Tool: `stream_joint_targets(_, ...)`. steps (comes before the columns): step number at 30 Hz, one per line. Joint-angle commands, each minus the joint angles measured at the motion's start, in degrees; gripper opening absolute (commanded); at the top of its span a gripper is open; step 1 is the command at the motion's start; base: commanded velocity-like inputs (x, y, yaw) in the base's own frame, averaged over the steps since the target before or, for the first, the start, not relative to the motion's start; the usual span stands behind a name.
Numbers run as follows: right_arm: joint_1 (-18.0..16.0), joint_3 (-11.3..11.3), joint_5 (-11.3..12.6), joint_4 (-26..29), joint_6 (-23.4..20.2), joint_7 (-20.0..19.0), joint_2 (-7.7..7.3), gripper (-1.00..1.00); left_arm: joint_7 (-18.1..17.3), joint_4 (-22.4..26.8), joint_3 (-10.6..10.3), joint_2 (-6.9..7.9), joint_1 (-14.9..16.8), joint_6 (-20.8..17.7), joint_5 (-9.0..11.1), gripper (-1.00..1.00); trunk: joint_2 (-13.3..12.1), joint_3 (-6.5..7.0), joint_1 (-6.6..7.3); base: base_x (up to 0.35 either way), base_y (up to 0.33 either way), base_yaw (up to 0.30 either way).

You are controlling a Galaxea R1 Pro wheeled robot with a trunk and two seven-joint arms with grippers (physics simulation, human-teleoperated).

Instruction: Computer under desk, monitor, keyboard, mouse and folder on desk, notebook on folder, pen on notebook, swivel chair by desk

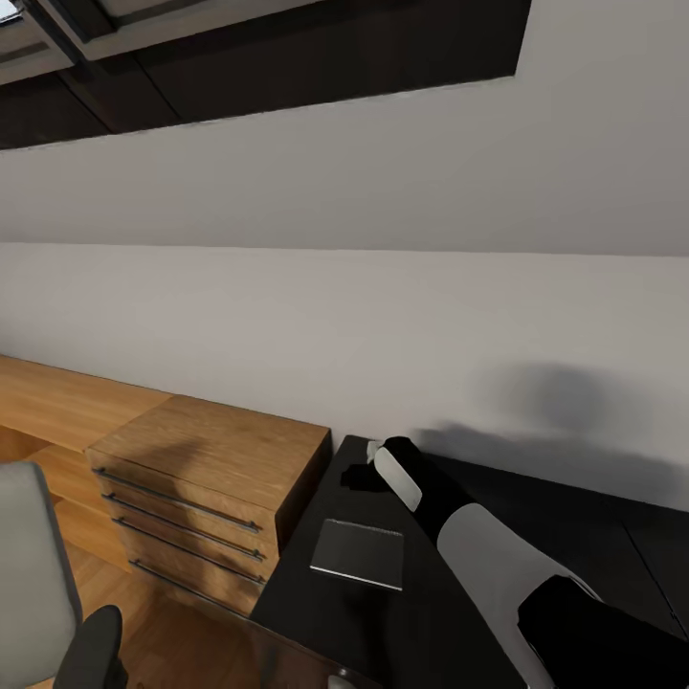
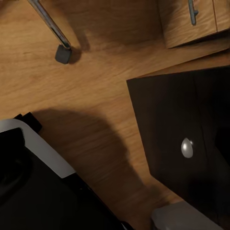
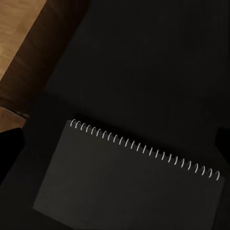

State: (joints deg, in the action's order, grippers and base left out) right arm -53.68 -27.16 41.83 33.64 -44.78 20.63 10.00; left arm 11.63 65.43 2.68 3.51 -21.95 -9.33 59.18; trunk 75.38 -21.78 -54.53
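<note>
Reaching over the glossy black worktop (image 1: 536, 536) with the right arm, right claw (image 1: 368, 475) hovering just beyond the thin dark grey spiral-bound notebook (image 1: 359, 553). Notebook lying flat near the worktop's end, beside the light wood dresser (image 1: 211, 469), with nothing on top of it. Likely step in hand: picking that notebook up for stacking.

To do it well: come down over one free edge rather than the middle, since a thin flat cover offers no grip from above. Better perhaps to nudge it towards the worktop's near edge, let one side overhang, then pinch there. Avoid the wire spiral (image 3: 143, 148), apt to slip or twist. Keep the lift level and slow.

Hard to make out: the right claw's fingers, dark against the dark top, so no telling whether spread or closed. No telling for the left claw either. Grey upholstered swivel chair (image 1: 38, 574) cut off at the head view's lower left corner, seat out of frame. Chrome leg and caster (image 2: 62, 51) over the wood floor (image 2: 72, 105) in the left wrist view.
</note>
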Motion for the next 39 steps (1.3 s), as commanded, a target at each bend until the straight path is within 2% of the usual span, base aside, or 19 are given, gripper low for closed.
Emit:
stream_joint_targets(1, -0.11, -0.18, 0.58, -0.15, -0.02, 0.55, 0.0, 1.0, 0.31, 0.27, 0.0, 0.0, -0.02, -0.25, 0.46, 1.0, 0.46, -0.24, -0.23, 0.0, 0.0, 0.0)
stream_joint_targets(7, -0.6, -0.18, 0.73, -3.28, 0.72, 0.55, 0.0, 1.0, 0.39, 2.03, -1.1, 0.11, 0.43, -1.84, -0.14, 1.0, 2.87, -1.32, -1.55, 0.0, 0.0, 0.0)
stream_joint_targets(17, -0.69, -0.16, 0.52, -3.15, 1.65, 0.59, 0.0, 1.0, 0.33, 2.31, -1.73, 0.5, 1.21, -3.67, -0.2, 1.0, 6.88, -3.12, -3.75, 0.0, 0.0, 0.0)
stream_joint_targets(20, -0.66, -0.17, 0.53, -3.08, 1.7, 0.56, 0.0, 1.0, 0.24, 2.33, -1.7, 0.48, 2.09, -5.97, -0.22, 1.0, 8.08, -3.67, -4.41, 0.0, 0.0, -0.014)
stream_joint_targets(32, -0.72, -0.18, 0.59, -3.21, 1.71, 0.64, 0.0, 1.0, 0.36, 2.21, -1.57, 0.14, 2.26, -6.21, 0.08, 1.0, 12.89, -5.84, -7.04, 0.0, 0.0, -0.004)
stream_joint_targets(39, -0.72, -0.16, 0.55, -3.26, 1.71, 0.76, 0.0, 1.0, 0.0, 2.6, -1.73, 0.09, 2.33, -5.84, -0.27, 1.0, 12.89, -5.84, -7.04, 0.0, 0.0, -0.043)
